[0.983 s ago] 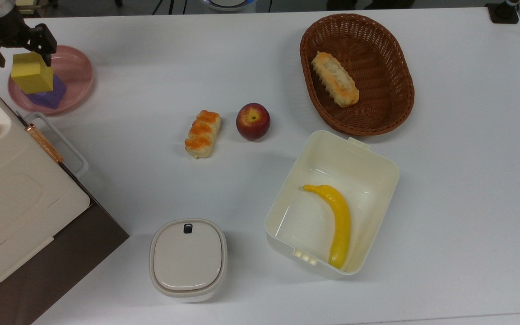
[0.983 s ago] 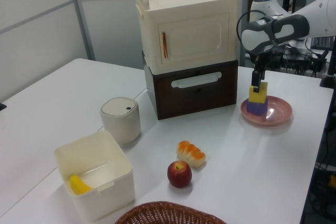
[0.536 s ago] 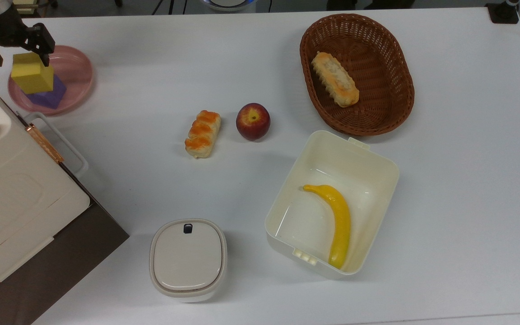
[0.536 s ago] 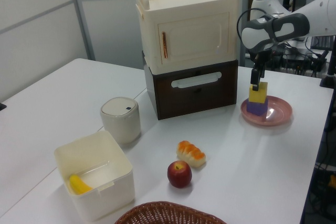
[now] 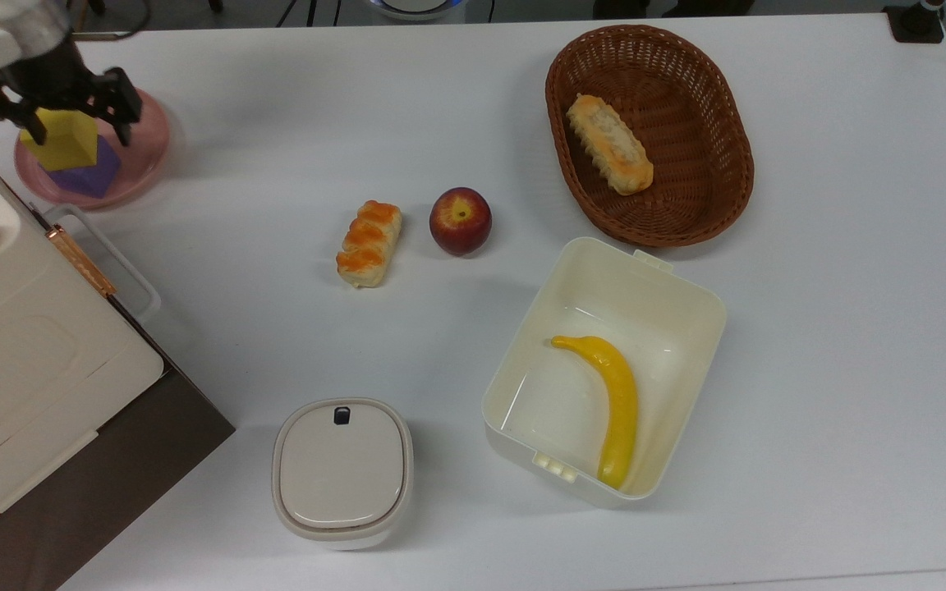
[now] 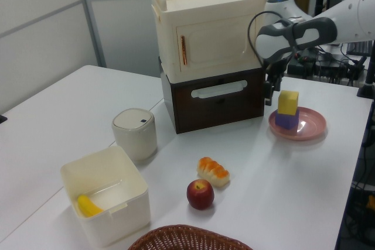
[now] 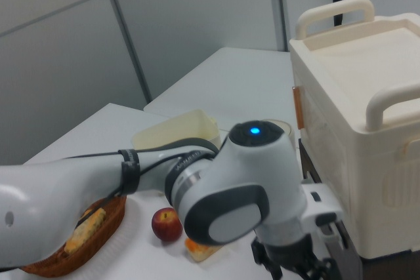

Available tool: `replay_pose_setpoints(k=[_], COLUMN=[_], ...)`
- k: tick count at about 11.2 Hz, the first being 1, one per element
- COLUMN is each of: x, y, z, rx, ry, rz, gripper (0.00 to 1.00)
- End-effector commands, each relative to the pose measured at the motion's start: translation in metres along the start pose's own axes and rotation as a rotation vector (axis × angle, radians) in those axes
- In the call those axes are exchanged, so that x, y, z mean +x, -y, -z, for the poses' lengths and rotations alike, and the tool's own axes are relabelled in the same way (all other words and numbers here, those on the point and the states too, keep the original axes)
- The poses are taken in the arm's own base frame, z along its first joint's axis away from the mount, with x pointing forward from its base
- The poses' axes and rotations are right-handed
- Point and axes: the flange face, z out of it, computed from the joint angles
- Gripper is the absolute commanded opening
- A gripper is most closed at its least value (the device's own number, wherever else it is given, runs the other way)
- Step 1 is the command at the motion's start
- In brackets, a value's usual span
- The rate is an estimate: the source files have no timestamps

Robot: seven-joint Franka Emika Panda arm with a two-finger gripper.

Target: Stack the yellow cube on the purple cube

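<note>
Since the earlier moment your open tool (image 5: 71,115) has moved sideways away from the yellow cube (image 5: 60,141). In the top view its two dark fingers (image 5: 122,121) now stand wide apart, one on each side above the cube, and they hold nothing. In the left view the tool (image 6: 267,91) hangs to the left view's left of the stack, apart from it, just beside the right edge of the dark brown drawer unit (image 6: 217,98).

You can see the yellow cube (image 6: 287,102) resting on top of the purple cube (image 6: 286,119), and the two touch. In the top view the purple cube (image 5: 89,172) shows below and to the right of the yellow one, so the upper block looks a little shifted, not fully aligned. Both stand on the pink plate (image 5: 143,160), near the top view's left edge of the white surface (image 5: 834,345).

The cream cabinet (image 6: 208,30) with handles sits on the drawer unit. In the middle of the surface lie a small bread (image 5: 369,243) and just beside it an apple (image 5: 460,220). The woven basket (image 5: 715,197) holds another bread (image 5: 609,144). The open cream box (image 5: 686,304) holds the banana (image 5: 614,398), and the lidded round container (image 5: 342,469) stands near it.
</note>
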Motion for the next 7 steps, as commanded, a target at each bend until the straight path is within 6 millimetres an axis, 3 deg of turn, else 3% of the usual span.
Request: replay_pose_setpoints(k=[1, 4, 7], x=[0.024, 0.06, 0.068], y=[0.052, 0.121, 0.145], z=[0.014, 0.008, 0.012], rx=[0.012, 0.014, 0.012], ry=[-0.004, -0.004, -0.005], rz=[-0.065, -0.125, -0.173], gripper=[1.0, 1.0, 1.0])
